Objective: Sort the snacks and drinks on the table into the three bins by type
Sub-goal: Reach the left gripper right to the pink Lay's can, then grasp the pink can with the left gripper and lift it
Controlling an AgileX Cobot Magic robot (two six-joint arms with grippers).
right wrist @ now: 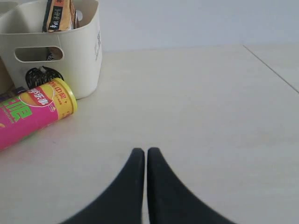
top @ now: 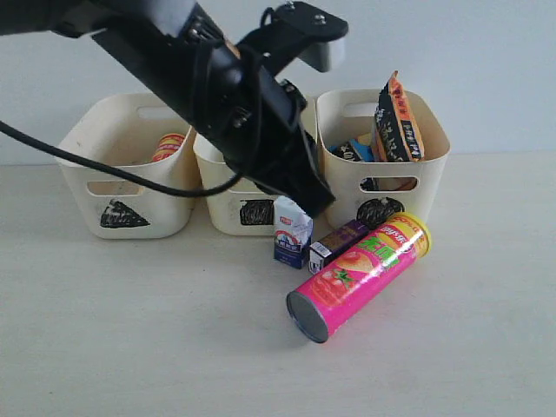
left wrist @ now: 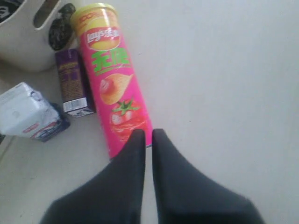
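The pink chip tube (top: 360, 274) (left wrist: 117, 88) (right wrist: 28, 114) lies on its side on the table (top: 130, 330). Beside it a white carton (top: 292, 230) (left wrist: 28, 112) stands and a dark purple carton (top: 337, 244) (left wrist: 72, 81) lies flat. The yellow tube (top: 168, 146) stands in the triangle bin (top: 122, 165). The orange-brown bag (top: 398, 122) (right wrist: 58, 14) and the blue-black bag (top: 352, 150) sit in the circle bin (top: 430, 161) (right wrist: 88, 51). My left gripper (top: 317, 201) (left wrist: 148, 133) is shut and empty, high above the table. My right gripper (right wrist: 145, 150) is shut over bare table.
The square bin (top: 217, 204) stands between the other two, half hidden by my left arm (top: 226, 87); its inside is not visible. A pale wall runs behind the bins. A seam (right wrist: 271, 67) crosses the table on the right gripper's side.
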